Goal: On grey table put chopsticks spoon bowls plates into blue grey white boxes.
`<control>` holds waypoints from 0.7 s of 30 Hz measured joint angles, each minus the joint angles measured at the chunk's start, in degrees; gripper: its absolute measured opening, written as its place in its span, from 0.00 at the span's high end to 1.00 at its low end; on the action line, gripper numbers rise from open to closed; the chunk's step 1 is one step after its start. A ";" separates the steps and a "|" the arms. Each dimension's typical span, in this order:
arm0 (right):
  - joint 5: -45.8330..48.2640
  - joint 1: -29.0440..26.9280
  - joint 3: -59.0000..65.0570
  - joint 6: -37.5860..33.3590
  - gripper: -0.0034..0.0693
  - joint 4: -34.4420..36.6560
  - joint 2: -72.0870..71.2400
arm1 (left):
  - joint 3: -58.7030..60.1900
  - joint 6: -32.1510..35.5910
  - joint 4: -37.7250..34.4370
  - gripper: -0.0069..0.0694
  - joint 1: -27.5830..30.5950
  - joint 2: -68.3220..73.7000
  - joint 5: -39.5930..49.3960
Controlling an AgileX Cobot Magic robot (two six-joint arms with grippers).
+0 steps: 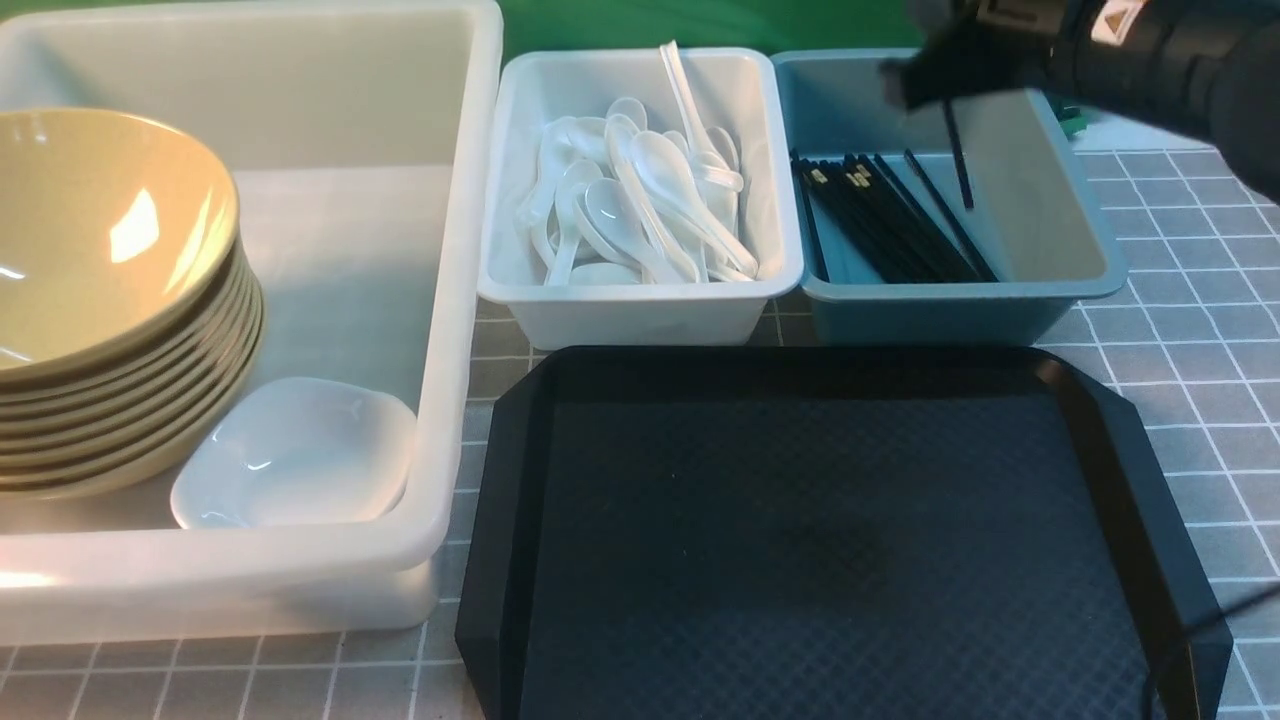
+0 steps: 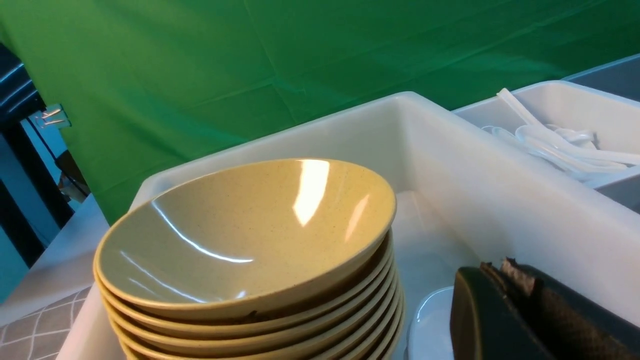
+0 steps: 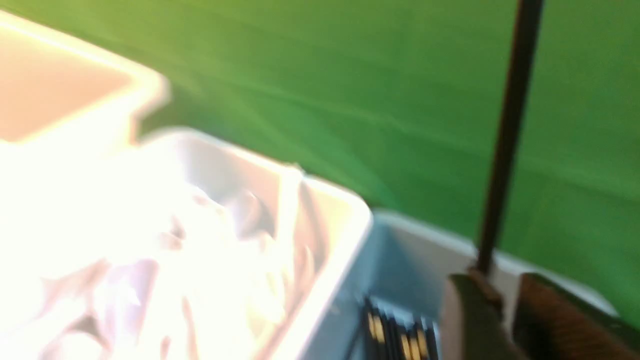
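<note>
Several tan bowls (image 1: pixel 100 300) (image 2: pixel 245 235) are stacked in the large white tub (image 1: pixel 470 250), with a white plate (image 1: pixel 300 450) (image 2: pixel 430 325) beside them. My left gripper (image 2: pixel 500 267) is shut and empty, well short of that plate. Spoons (image 1: pixel 640 200) fill the small white bin (image 1: pixel 640 300). Black chopsticks (image 1: pixel 890 220) lie in the blue-grey bin (image 1: pixel 1060 230). My right gripper (image 1: pixel 920 80) (image 3: pixel 505 282) hovers over that bin with its jaws apart. One chopstick (image 1: pixel 958 150) (image 3: pixel 505 150) hangs nearly upright from it, touching only one finger.
A black textured tray (image 1: pixel 820 540) lies on the grey table (image 1: pixel 1200 330) in front of the two small bins. A green backdrop closes off the far side. The right wrist view is blurred.
</note>
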 joint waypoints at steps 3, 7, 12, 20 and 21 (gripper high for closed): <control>8.89 -0.86 -2.99 1.85 0.52 0.00 0.86 | 0.00 0.00 0.22 0.92 0.00 0.00 2.21; 21.81 -0.94 -5.36 -0.31 0.58 0.02 -5.61 | 0.00 0.00 0.22 0.92 0.00 0.00 5.92; 19.28 -0.38 3.28 -3.77 0.85 0.02 -21.96 | 0.00 0.00 0.22 0.92 0.00 0.00 7.66; 0.16 -0.38 33.35 -4.56 0.91 0.08 -49.82 | 0.01 0.00 0.22 0.92 0.00 0.00 7.91; -3.43 -0.38 39.06 -5.12 0.91 0.08 -53.57 | 0.01 0.00 0.22 0.92 0.00 0.00 7.91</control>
